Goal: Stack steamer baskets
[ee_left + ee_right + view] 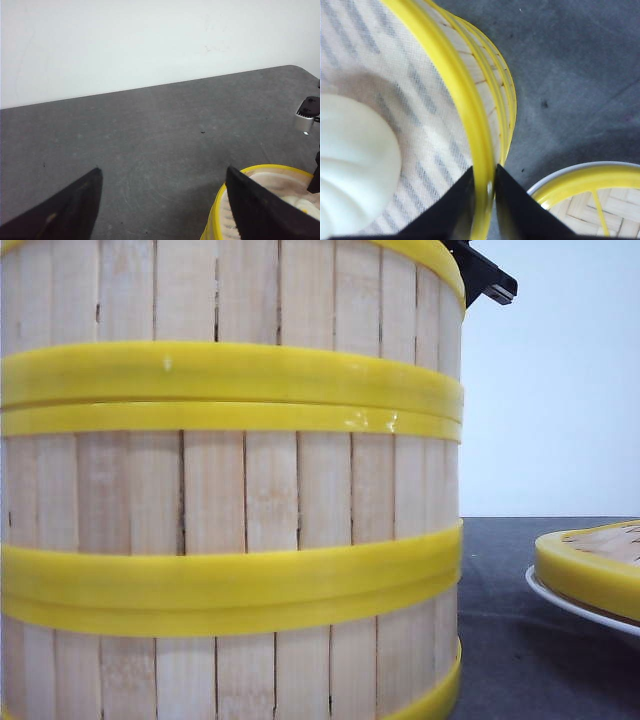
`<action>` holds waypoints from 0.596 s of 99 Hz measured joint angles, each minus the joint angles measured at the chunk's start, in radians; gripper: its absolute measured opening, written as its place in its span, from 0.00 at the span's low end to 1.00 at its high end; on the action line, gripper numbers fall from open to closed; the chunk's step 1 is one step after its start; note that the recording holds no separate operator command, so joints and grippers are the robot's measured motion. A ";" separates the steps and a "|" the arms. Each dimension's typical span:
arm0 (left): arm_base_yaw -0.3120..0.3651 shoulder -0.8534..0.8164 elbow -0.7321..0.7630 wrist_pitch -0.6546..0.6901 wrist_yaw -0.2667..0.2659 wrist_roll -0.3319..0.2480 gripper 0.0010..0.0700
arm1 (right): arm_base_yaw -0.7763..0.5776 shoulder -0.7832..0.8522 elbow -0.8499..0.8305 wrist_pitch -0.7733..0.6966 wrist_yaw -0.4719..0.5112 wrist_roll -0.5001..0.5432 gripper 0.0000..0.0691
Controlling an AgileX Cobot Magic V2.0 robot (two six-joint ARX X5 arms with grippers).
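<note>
Stacked steamer baskets, right fingers pinching top rim, left fingers spread apart

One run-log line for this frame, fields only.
stack: three steamer baskets stacked | right gripper: shut on top basket rim | left gripper: open, empty | bun inside | lid on plate

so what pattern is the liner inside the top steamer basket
White mesh with grey stripes, under the bun in the top steamer basket; the right wrist view shows it best.
</note>
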 joint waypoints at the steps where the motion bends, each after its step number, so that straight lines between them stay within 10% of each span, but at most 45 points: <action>1: 0.000 0.000 0.000 0.000 0.000 0.000 0.67 | -0.002 0.000 0.000 0.000 -0.001 0.000 0.17; 23: 0.000 0.000 0.000 0.004 0.000 0.000 0.67 | -0.061 -0.006 0.087 0.000 -0.005 -0.001 0.55; 43: 0.000 0.000 0.000 0.013 0.000 0.000 0.67 | -0.069 -0.034 0.339 0.000 -0.015 -0.015 0.59; 59: 0.000 0.000 0.000 0.025 -0.001 0.000 0.67 | -0.073 -0.113 0.328 0.000 0.199 -0.031 0.59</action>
